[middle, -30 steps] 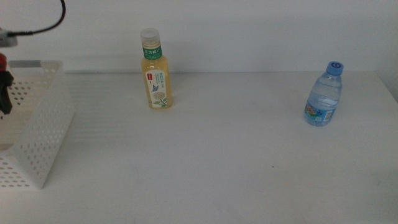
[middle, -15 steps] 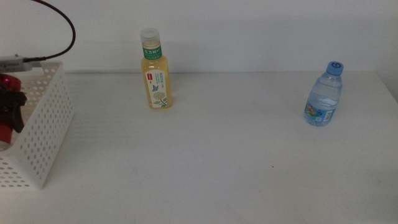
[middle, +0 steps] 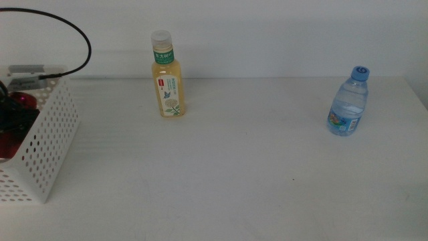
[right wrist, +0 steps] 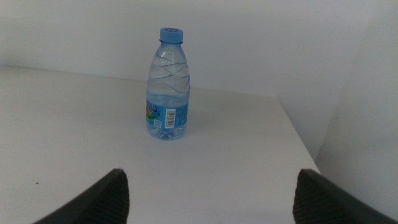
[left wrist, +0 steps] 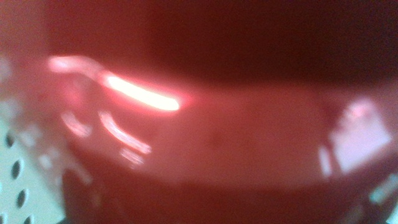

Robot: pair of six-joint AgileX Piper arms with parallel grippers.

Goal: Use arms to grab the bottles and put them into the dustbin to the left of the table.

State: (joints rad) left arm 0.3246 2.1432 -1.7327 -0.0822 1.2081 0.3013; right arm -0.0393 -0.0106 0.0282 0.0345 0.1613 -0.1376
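Red can [left wrist: 211, 137] (wrist-view blur) in dustbin [middle: 47, 140]

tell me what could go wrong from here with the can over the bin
The left gripper is low inside the dustbin with the red can filling its wrist view; whether it has let go cannot be told. Lifting out might snag the perforated wall and tip the bin. The cable loops above the rim and could catch. The right gripper waits open, facing the water bottle; the yellow bottle stands tall and could topple if nudged.
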